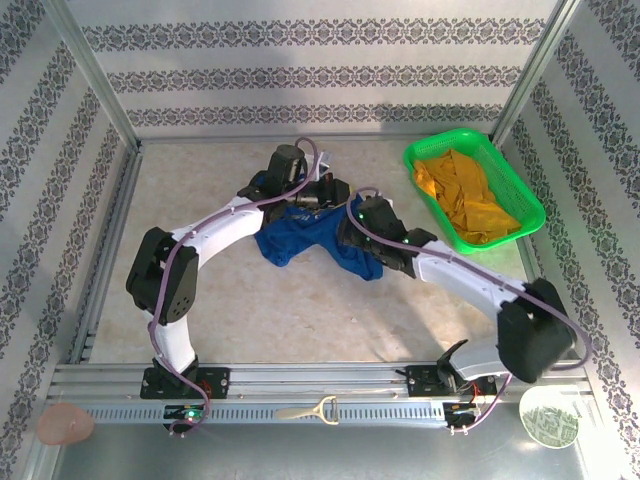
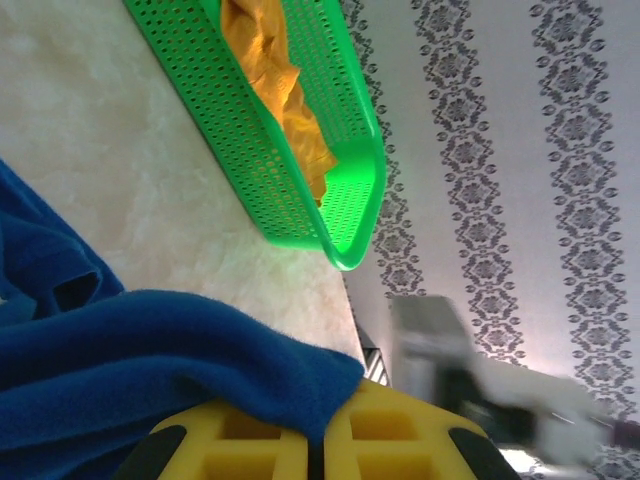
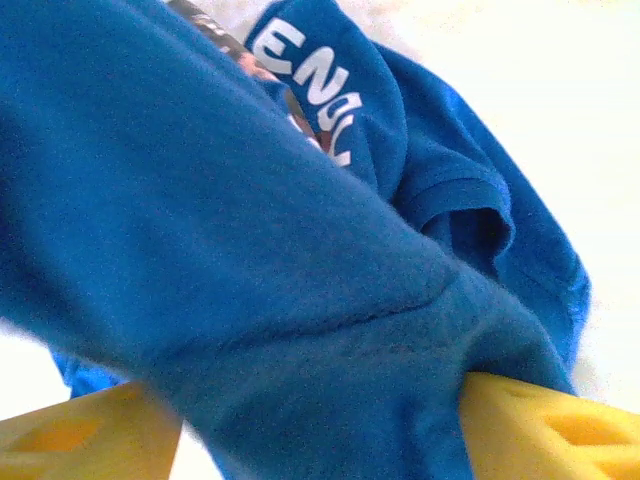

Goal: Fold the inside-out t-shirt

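The inside-out t-shirt (image 1: 300,240) is a royal-blue heap in the middle of the table, and white lettering (image 3: 325,90) shows on one fold. My left gripper (image 1: 325,192) is at the heap's far edge. In the left wrist view its yellow fingers (image 2: 400,440) are pressed together on a fold of the blue cloth (image 2: 150,360), so the left gripper (image 2: 318,435) is shut on the shirt. My right gripper (image 1: 352,225) is at the heap's right side. Its yellow fingers (image 3: 560,425) stand wide apart with bunched cloth (image 3: 250,250) lying between them and a gap beside the left finger.
A green perforated basket (image 1: 520,180) stands at the back right with a mustard-yellow garment (image 1: 465,195) inside; the left wrist view shows the basket (image 2: 260,150) too. Patterned walls close in the table on three sides. A small metal tool (image 1: 320,410) lies on the front rail.
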Robot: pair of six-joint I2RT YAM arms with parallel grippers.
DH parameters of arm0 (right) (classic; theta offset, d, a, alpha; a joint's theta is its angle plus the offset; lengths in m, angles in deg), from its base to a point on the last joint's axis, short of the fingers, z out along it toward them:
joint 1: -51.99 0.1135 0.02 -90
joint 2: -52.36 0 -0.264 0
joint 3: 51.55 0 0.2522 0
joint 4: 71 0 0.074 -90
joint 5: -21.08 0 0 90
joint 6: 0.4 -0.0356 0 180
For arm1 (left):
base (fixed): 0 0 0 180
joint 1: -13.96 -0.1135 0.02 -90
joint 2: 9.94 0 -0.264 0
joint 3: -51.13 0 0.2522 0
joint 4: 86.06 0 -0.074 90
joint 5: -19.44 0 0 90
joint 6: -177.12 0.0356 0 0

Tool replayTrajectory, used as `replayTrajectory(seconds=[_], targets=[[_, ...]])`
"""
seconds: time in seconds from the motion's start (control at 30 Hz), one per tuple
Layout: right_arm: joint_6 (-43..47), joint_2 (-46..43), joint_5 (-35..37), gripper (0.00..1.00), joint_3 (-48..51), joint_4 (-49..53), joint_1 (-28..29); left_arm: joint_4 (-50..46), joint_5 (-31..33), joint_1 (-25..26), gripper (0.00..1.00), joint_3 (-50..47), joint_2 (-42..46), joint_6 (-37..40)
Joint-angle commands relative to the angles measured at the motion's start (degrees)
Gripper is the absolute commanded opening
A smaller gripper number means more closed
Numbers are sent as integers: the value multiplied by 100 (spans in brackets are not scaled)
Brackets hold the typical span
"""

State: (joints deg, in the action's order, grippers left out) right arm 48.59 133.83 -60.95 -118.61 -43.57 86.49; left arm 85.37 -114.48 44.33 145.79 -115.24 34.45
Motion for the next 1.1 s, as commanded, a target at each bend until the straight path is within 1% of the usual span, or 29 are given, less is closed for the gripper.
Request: replayTrajectory(seconds=[0.0, 0.07, 0.1, 0.13, 0.17, 0.23, 0.3, 0.37, 0.43, 0.5, 0.57, 0.7, 0.8, 1.07], targets=[[203, 236, -493, 48, -336, -320, -213, 352, -116, 4, 9, 272, -44, -347], [248, 237, -761, 14, -373, -330, -359, 256, -1, -2, 10, 315, -54, -319], [268, 197, -968, 0, -373, -330, -453, 144, 98, -17, 11, 357, -65, -256], [294, 121, -1199, 0, -347, -325, -531, 15, 218, -43, 14, 402, -79, -183], [304, 35, -1359, 0, -312, -321, -596, -85, 356, -85, 21, 425, -85, -126], [169, -194, -1864, 0, -163, -416, -776, -177, 699, -236, 39, 366, -10, -7], [1, -384, -2354, 0, 17, -651, -936, -195, 986, -406, 49, 225, 105, 81], [-126, -494, -2799, 0, 114, -940, -1035, -308, 1167, -545, 56, 73, 269, 235], [-251, -536, -3178, 0, 140, -1195, -1082, -347, 1226, -626, 61, -176, 508, 429], [-348, -521, -3442, 0, 61, -1329, -1091, -441, 1286, -626, 65, -461, 811, 607], [-428, -528, -3603, 0, -56, -1347, -1086, -343, 1244, -626, 66, -848, 1114, 636], [-596, -528, -3682, 0, -184, -1445, -1086, -233, 1237, -597, 70, -1356, 1479, 779], [-758, -533, -3664, 0, -237, -1498, -1048, -151, 1208, -516, 71, -1476, 1479, 849], [-801, -580, -3441, 0, -357, -1480, -843, -267, 1207, -374, 71, -1458, 960, 1352]])
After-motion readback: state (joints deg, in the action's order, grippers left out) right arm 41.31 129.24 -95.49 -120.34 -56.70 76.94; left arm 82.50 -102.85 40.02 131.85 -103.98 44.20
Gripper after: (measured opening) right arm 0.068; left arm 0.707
